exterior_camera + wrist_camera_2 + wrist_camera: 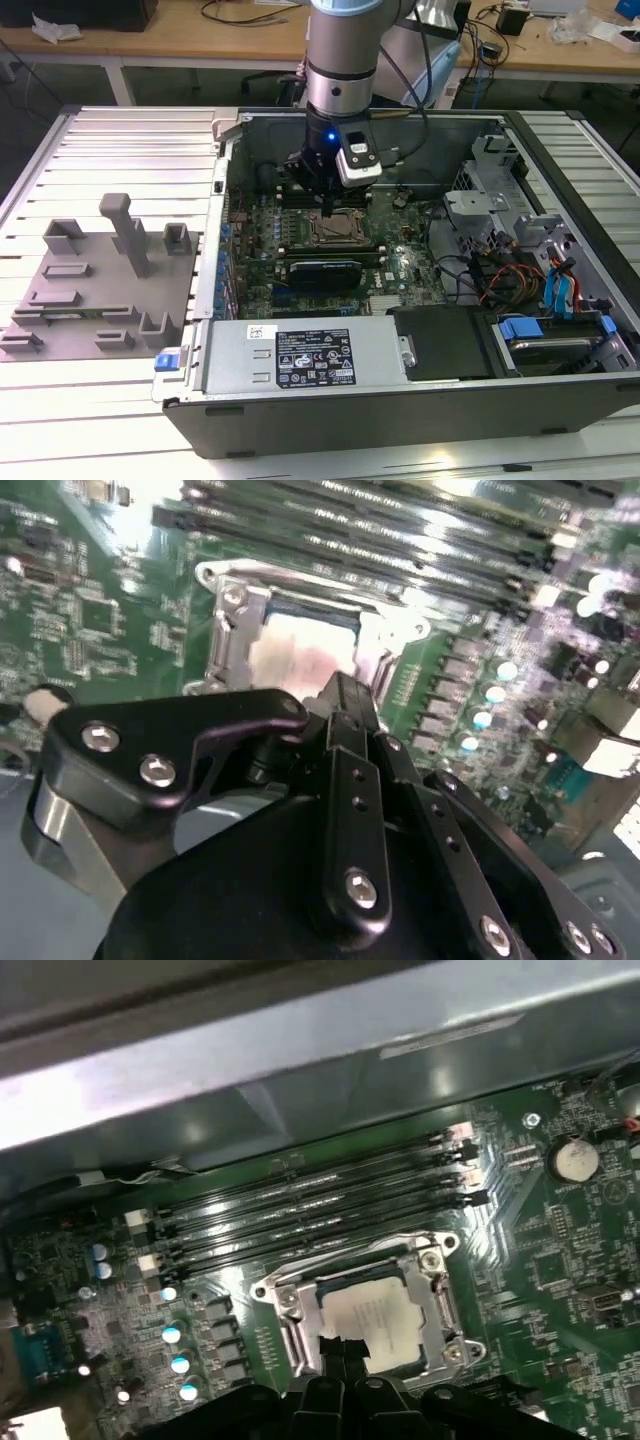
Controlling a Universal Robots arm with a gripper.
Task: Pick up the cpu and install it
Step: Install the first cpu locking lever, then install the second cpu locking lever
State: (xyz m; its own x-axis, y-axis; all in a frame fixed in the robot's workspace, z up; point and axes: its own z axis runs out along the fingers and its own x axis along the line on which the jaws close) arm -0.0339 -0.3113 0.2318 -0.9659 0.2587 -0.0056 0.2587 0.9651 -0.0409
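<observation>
CPU [378,1315] lies flat inside the metal socket frame [438,1260] on the green motherboard [560,1260], its silvery top facing up; in the second wrist view it shows as a pale square [300,655] within the same frame [232,630]. In the exterior view the chip [337,231] sits near the middle of the board inside the open computer case [560,400].

Just above the chip hangs the end effector [342,1348], its black fingers [330,1345] drawn close together at the near edge of the chip; in the second wrist view the fingertips [345,695] meet just over the frame's edge. Whether they touch the chip cannot be told. The arm [340,60] stands upright over the case, wrist pointing straight down, with the end effector [330,200] low over the socket.

Beside the socket run black memory slots [320,1210]. On the exterior view's left, a grey fixture block [100,290] rests on the ribbed surface [120,140].
</observation>
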